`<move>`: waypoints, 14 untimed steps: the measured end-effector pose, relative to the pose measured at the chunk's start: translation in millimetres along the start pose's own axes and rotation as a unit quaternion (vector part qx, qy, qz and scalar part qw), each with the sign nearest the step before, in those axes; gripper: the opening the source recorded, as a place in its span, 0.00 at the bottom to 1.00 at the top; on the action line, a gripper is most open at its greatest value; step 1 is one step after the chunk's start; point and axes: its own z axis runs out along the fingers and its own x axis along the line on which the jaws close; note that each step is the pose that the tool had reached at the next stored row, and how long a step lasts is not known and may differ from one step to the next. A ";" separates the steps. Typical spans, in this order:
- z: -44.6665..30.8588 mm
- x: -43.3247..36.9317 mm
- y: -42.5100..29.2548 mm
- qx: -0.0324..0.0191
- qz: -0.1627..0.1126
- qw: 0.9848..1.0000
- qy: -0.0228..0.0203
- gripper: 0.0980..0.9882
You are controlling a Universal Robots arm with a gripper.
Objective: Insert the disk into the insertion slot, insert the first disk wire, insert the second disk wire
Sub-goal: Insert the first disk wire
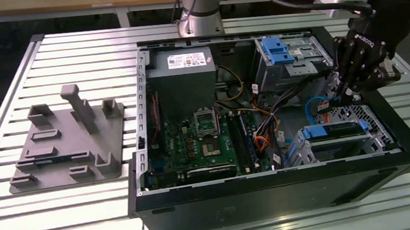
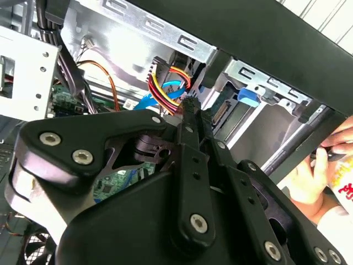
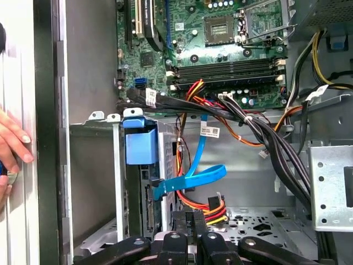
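I'm watching the hand pinched narrow, gripping the plug end of the wire, a red, yellow and black bundle that is arching away from the fingertips in both wrist views. In the exterior view the hand is hanging low inside the case, at that view's right, just beside the rear of the disk. The disk is sitting inside the slot, its blue carrier framing it and its rear connector facing the hand. A blue cable is looping just beside the wire, its end lying against the disk's rear edge; I cannot tell whether it is seated. Further out, the motherboard is lying across the case floor, and a cage with a blue latch is standing at the far corner. A person's fingers are resting just outside the case wall. The case is standing on the slatted bench, with a grey fixture lying well apart toward the exterior view's left.
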 end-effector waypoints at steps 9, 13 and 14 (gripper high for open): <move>0.5 2.8 -0.2 0.000 -0.001 1.000 -0.011 0.07; 1.1 6.4 -0.5 -0.001 -0.002 1.000 -0.026 0.07; 1.4 7.6 -0.6 -0.001 -0.002 1.000 -0.029 0.07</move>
